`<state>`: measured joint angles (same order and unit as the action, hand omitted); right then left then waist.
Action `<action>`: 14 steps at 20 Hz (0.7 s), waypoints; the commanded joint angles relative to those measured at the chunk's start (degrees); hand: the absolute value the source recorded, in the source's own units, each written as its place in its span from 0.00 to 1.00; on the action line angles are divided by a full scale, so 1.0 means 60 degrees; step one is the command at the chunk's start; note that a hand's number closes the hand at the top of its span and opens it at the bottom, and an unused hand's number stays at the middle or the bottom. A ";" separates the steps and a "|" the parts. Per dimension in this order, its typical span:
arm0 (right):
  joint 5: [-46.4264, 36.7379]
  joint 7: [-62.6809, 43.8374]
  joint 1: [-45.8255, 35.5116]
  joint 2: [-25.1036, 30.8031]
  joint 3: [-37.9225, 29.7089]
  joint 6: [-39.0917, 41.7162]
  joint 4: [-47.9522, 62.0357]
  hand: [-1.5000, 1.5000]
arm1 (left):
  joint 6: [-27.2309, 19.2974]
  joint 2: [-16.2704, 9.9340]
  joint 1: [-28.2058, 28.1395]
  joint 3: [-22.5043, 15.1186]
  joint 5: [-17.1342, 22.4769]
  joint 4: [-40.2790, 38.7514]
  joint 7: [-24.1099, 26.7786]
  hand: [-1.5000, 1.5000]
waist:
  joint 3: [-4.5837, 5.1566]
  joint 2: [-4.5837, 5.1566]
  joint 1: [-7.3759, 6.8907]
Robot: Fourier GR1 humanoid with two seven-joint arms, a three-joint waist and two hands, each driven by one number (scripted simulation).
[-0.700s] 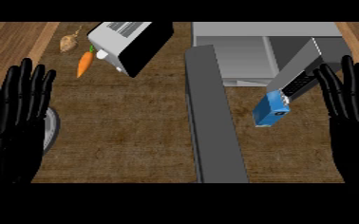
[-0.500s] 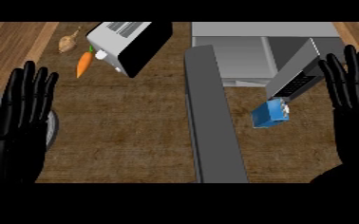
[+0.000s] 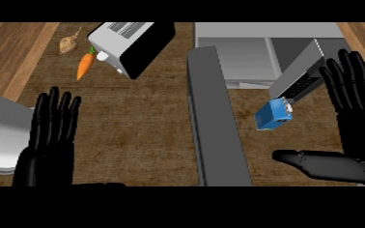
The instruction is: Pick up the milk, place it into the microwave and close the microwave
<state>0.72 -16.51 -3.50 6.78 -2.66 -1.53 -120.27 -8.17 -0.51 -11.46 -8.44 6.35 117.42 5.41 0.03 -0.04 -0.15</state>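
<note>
At the far left edge a pale grey curved object (image 3: 10, 135), only partly in view, sits on the brown counter (image 3: 149, 121). Just beside it, the left hand (image 3: 49, 140) shows at the lower left with its fingers straight, slightly spread and pointing up the view; it holds nothing and touches nothing.

Above it, near the upper left, a small beige lump (image 3: 68, 44), perhaps a piece of ginger or garlic, lies on the counter. A carrot (image 3: 84, 66) lies just to its right, green end pointing up. Beside the carrot stands a tilted toaster (image 3: 128, 46) with a white slotted top and a black side.

In the middle, the microwave's open door (image 3: 217, 125) runs as a long grey slab from near the top of the view down to its lower edge. To its right, at the top, is the microwave (image 3: 249, 53), its pale interior exposed.

The milk (image 3: 273, 115), a blue carton, lies on the counter to the right of the door and below the microwave, outside it. It is near the right hand (image 3: 348, 111) but apart from it. That hand is opened wide: fingers straight and pointing up along the right edge, thumb stretched leftward below the carton, grasping nothing.
</note>
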 commanded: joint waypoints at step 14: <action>0.0519 0.1955 0.1349 -0.0398 -0.0655 0.0590 0.1940 0.00 | 0.0016 0.0077 -0.2463 -0.1444 0.0021 0.0060 0.1922 0.00 | -0.0009 0.0004 0.0011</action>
<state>1.55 -9.54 2.76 4.41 -4.22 0.29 -113.06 -6.68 -0.80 -27.18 -15.92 7.58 118.47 17.36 0.01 -0.06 -0.24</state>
